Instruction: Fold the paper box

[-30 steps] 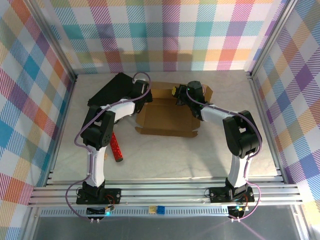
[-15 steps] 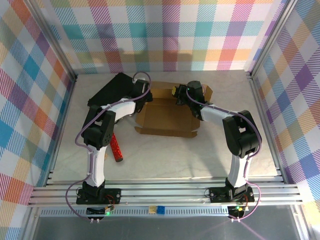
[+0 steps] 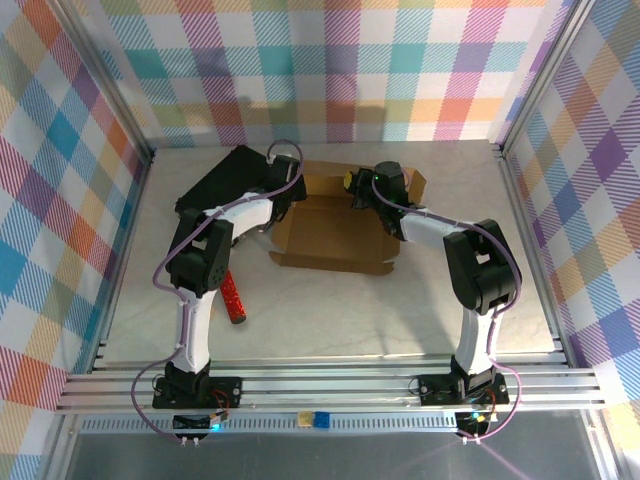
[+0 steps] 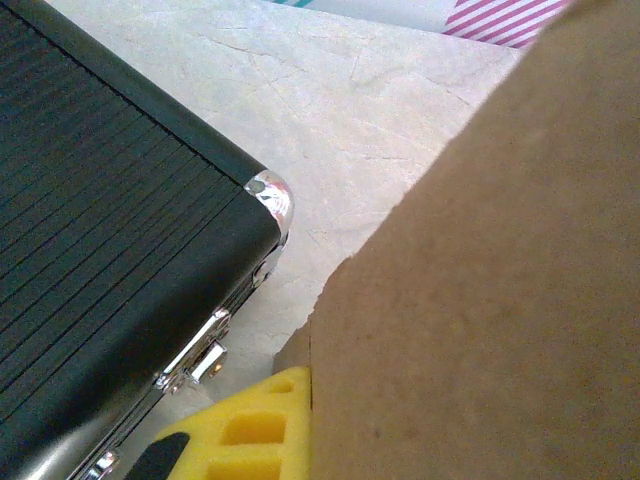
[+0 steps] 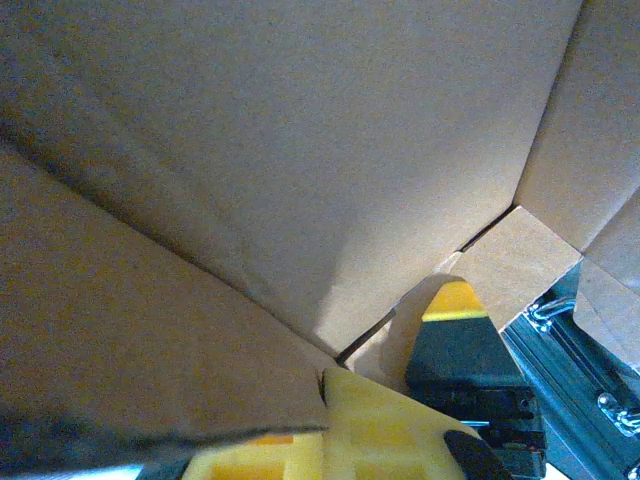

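We judge the box light and stiff, bending at its scores. The left gripper and right gripper, both closed, sit at its rear flaps, which look like good holds.

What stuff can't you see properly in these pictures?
1. Top view: the left arm and right arm cover the far flaps of the paper box.
2. Top view: the red stick is too small to identify, and the left arm hides its far end.
3. Left wrist view: blurry box cardboard hides the right side, and the picture's edges cut off the black case.
4. Right wrist view: close, blurry cardboard hides whatever lies behind it.
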